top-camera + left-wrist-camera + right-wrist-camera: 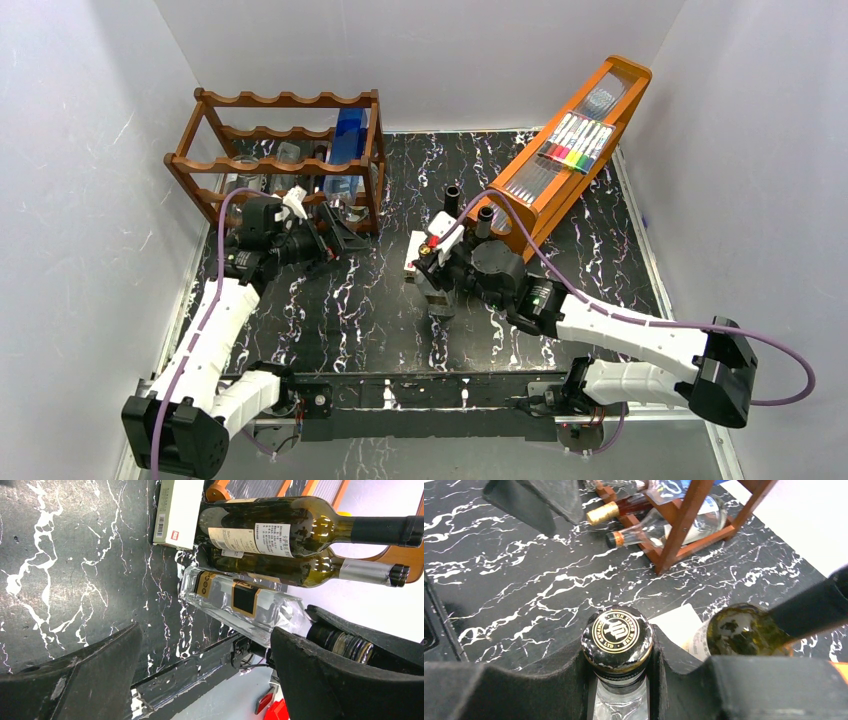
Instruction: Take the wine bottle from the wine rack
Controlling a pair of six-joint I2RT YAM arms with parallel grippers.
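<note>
Clamping the wine bottle (617, 632) at its neck: right gripper (620, 682), bottle upright, well right of the wine rack (285, 165); left gripper (340, 232) spread open, empty, just beside the rack.

a robot lab cell: plain white walls (450, 60) boxing in a black marbled table (370, 300).

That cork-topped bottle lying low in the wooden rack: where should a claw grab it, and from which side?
By its neck, just behind the cork: the cork-topped bottle lies on its side with the neck poking out past the wine rack rail. Come from the table side; rails box in its body.
</note>
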